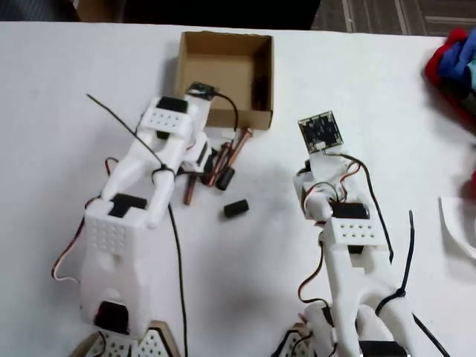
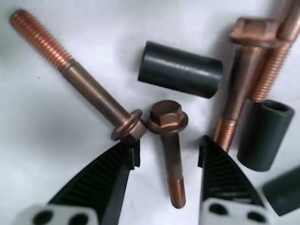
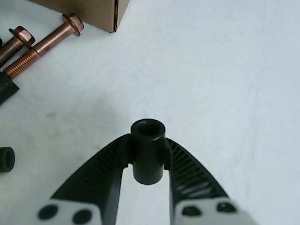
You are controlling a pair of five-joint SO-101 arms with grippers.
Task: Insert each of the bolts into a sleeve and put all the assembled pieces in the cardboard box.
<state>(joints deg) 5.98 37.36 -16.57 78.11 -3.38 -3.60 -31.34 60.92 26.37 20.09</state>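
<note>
My left gripper [image 2: 169, 147] hangs open over a pile of copper bolts [image 1: 223, 160] beside the cardboard box [image 1: 264, 82]. A short bolt [image 2: 171, 150] lies between its fingers, head away from the wrist. A long bolt [image 2: 79, 77] touches one fingertip with its head. Black sleeves [image 2: 180, 69] [image 2: 265, 133] and two more bolts [image 2: 239, 89] lie just beyond. My right gripper [image 3: 148, 145] is shut on a black sleeve [image 3: 148, 150], held upright with its bore facing the camera, above bare table to the right of the pile [image 1: 306, 182].
One loose sleeve [image 1: 236, 209] lies alone on the white table between the arms. The box corner [image 3: 93, 11] and two bolts [image 3: 47, 42] are ahead of the right gripper. Colourful cloth [image 1: 454, 59] sits at the far right edge.
</note>
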